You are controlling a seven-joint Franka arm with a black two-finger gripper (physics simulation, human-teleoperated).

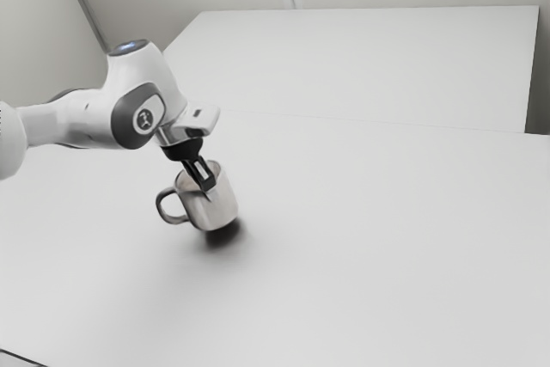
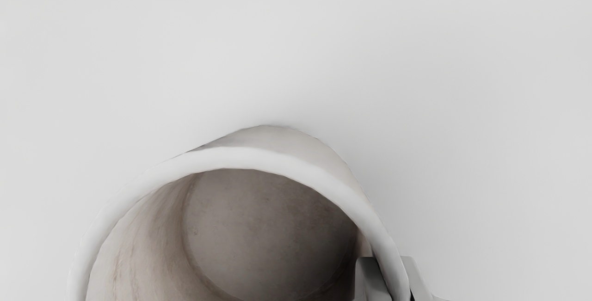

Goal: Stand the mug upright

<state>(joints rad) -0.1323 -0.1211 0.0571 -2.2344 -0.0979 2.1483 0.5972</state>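
Mug (image 1: pixel 219 211) tilted beneath gripper (image 1: pixel 206 186), wall pinched at the rim between fingers, one inside, one outside

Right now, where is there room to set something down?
Bare table stretches from the mug to the exterior view's right and bottom edges. It's crowded where my gripper grips the mug's wall, and beneath my arm.

A white Franka arm's (image 1: pixel 82 119) 2-finger black gripper (image 1: pixel 207 188) holds a tilted gray mug (image 1: pixel 221 209), handle (image 1: pixel 161 207) toward the exterior view's left.
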